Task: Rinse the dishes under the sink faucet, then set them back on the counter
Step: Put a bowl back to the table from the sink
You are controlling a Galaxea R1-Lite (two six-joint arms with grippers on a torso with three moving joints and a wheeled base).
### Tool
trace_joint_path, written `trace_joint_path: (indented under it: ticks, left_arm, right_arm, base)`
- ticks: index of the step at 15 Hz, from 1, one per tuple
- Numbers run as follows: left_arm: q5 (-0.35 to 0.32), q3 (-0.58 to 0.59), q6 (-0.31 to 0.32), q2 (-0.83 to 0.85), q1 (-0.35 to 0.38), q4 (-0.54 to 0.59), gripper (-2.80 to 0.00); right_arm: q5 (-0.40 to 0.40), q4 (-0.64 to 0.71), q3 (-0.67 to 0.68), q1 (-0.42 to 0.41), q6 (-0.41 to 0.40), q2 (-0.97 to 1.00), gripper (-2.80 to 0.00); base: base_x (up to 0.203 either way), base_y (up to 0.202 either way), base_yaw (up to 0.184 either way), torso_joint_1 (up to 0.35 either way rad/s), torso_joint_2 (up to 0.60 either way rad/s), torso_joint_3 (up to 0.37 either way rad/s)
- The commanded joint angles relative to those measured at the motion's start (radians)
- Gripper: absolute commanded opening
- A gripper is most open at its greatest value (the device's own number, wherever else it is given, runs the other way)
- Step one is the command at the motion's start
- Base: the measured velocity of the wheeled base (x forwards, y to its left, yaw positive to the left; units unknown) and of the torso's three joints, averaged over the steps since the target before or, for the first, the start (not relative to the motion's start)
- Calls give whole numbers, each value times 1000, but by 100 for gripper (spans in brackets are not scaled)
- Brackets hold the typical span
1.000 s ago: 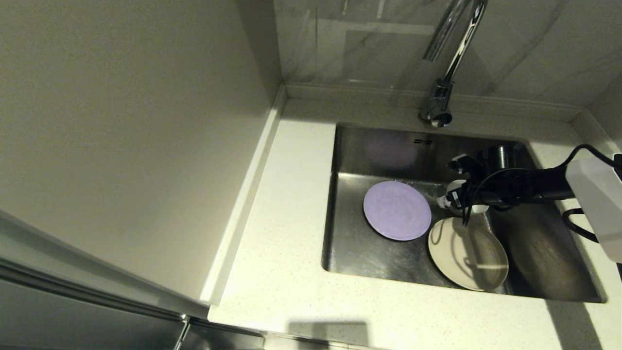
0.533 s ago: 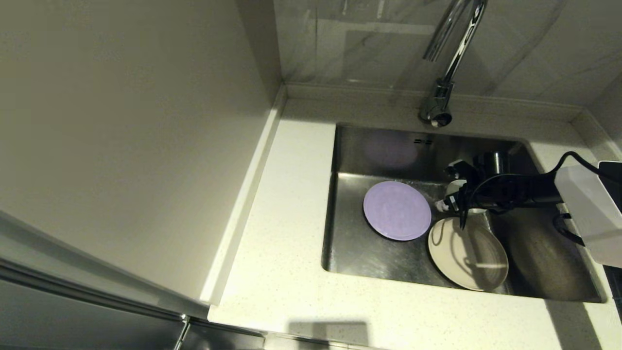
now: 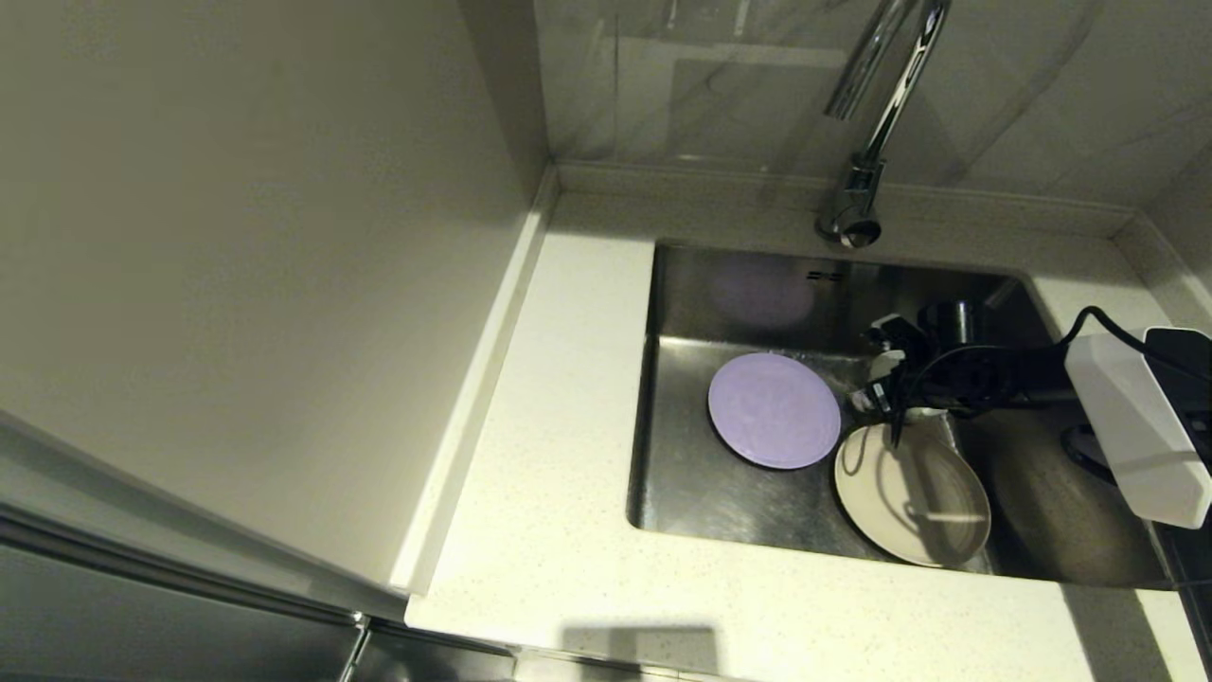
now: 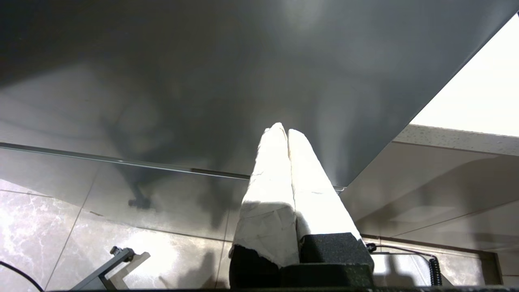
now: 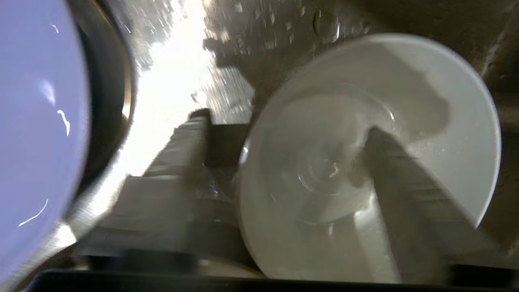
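Filling the corner of an off-white speckled counter [image 3: 568, 530] (pale wall to the left, marbled tile behind), the steel sink [image 3: 682, 474] holds all three dishes under the chrome faucet [image 3: 866, 133]: lilac plate [image 3: 772, 409], cream plate [image 3: 914, 494], white bowl [image 5: 365, 154]. The right gripper [image 5: 284, 129] straddles the bowl's rim, fingers spread, one inside. The left gripper [image 4: 284, 132], pressed together, hangs parked beside a grey cabinet [image 4: 243, 73]

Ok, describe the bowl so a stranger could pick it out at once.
Look into the steel sink below the tall faucet. Behind the cream plate and right of the lilac plate sits the bowl, straddled at its rim by the right gripper. It is the smallest dish, white and deep rather than flat.
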Motion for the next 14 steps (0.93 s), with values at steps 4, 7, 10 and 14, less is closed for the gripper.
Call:
trace_joint_path:
  ticks: [4,7,10,14]
  left_arm:
    - [0,0,-1,-2,0,0,-280]
    - [0,0,-1,-2,0,0,-280]
    - [0,0,-1,-2,0,0,-280]
    - [0,0,-1,-2,0,0,-280]
  right_arm:
    - [1,0,3,-10,-14,-2,-280]
    - [1,2,27,-10,-11,-35,-280]
    - [2,2,76,-10,-7,-93,-280]
    - [26,3,267,-9,7,-268,-280]
  base:
    - [0,0,0,0,0,0]
    - [0,0,0,0,0,0]
    - [0,0,0,0,0,0]
    - [0,0,0,0,0,0]
